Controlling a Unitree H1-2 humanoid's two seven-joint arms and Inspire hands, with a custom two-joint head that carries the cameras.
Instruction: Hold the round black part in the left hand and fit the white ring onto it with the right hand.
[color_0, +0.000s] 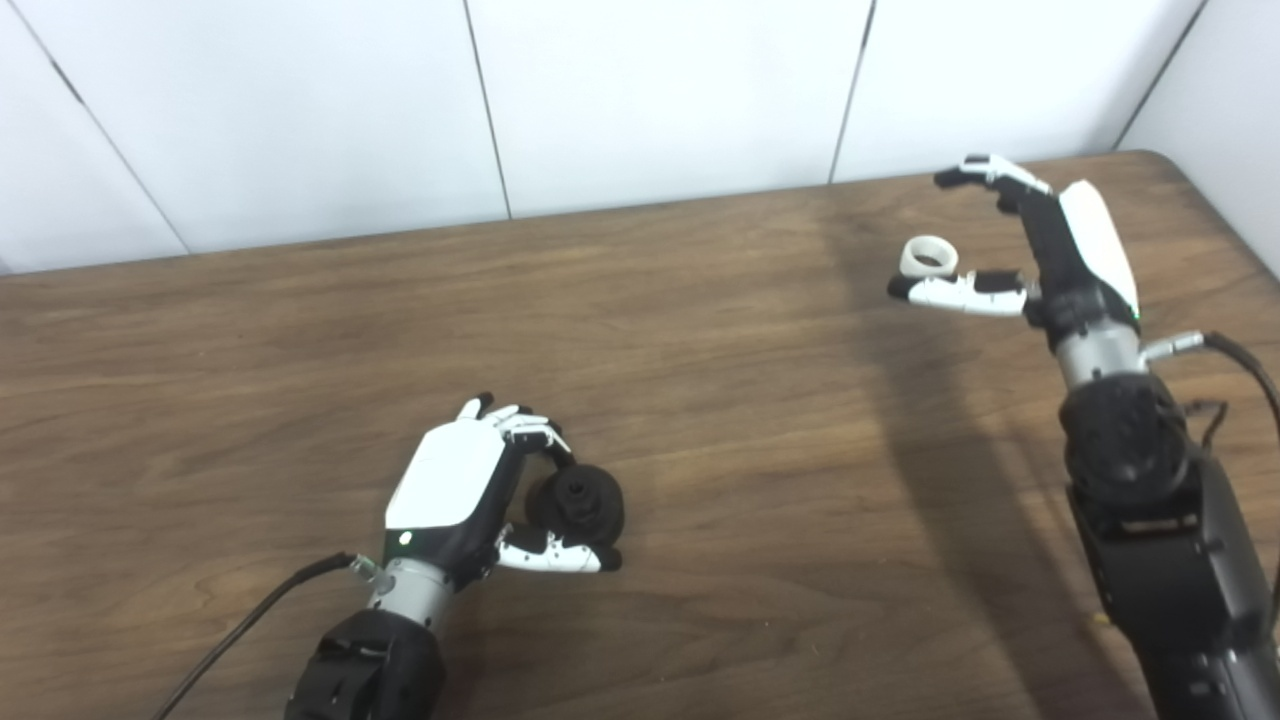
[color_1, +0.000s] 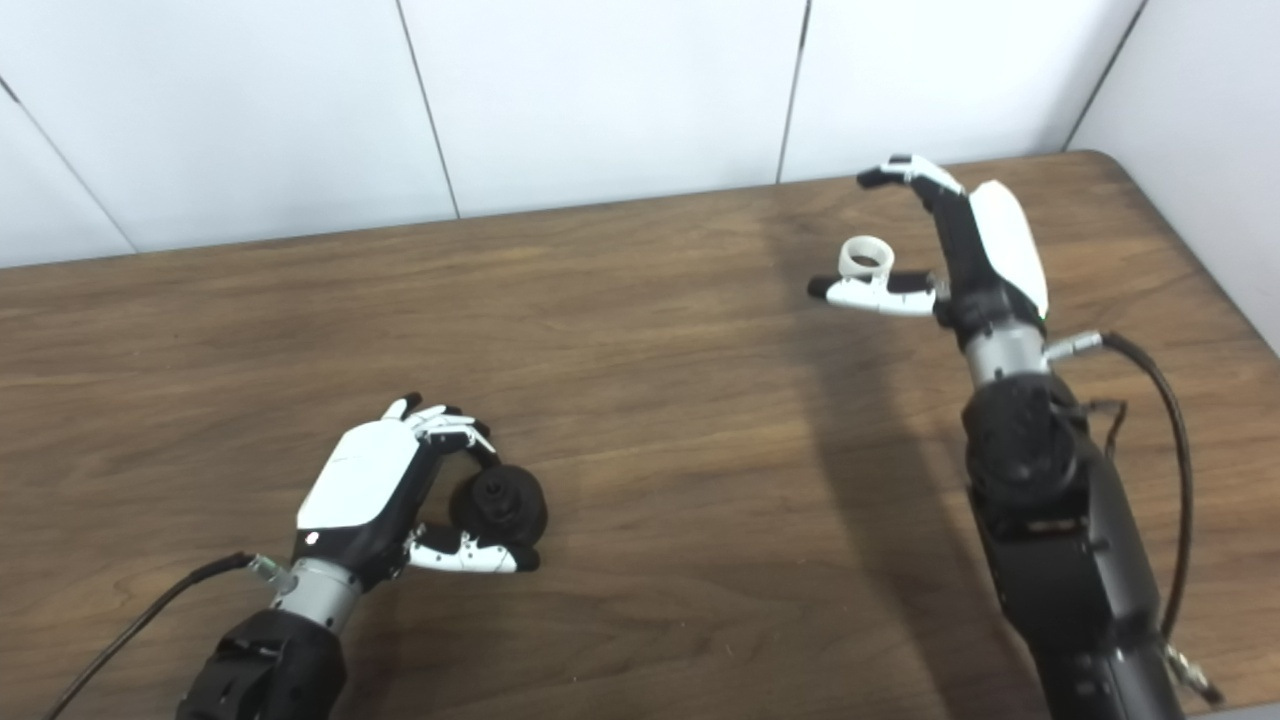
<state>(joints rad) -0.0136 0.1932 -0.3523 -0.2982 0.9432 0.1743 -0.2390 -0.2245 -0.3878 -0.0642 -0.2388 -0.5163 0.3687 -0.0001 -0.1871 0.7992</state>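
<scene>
So, nearest the camera, the left hand (color_0: 455, 490) sits low over the wooden surface (color_0: 700, 420), its arm coming up from the bottom left with a black cable trailing off the wrist. The white back of the hand faces up and to the left, and the fingers (color_0: 525, 428) curl over the top of the round black part (color_0: 578, 503) while the thumb (color_0: 550, 555) runs underneath it, pointing right. That makes it closed around the part, cupping it from the left side. Whether the part is lifted or resting on the wood, I honestly can't tell; it looks right down at surface level.

Further back on the right, the right arm rises from the bottom right corner, a thick black forearm with a cable looping by the wrist. The right hand (color_0: 1050, 245) is spread wide: the fingers (color_0: 985, 172) reach up and hook toward the left, and the thumb (color_0: 955, 292) sticks out left, well apart from them. It grips nothing.

The white ring (color_0: 929, 257) sits just above that thumb, in the gap between thumb and fingers. It seems to lie flat on the surface, hole facing up, though whether it touches the thumb isn't clear. It's well apart from the black part.
</scene>
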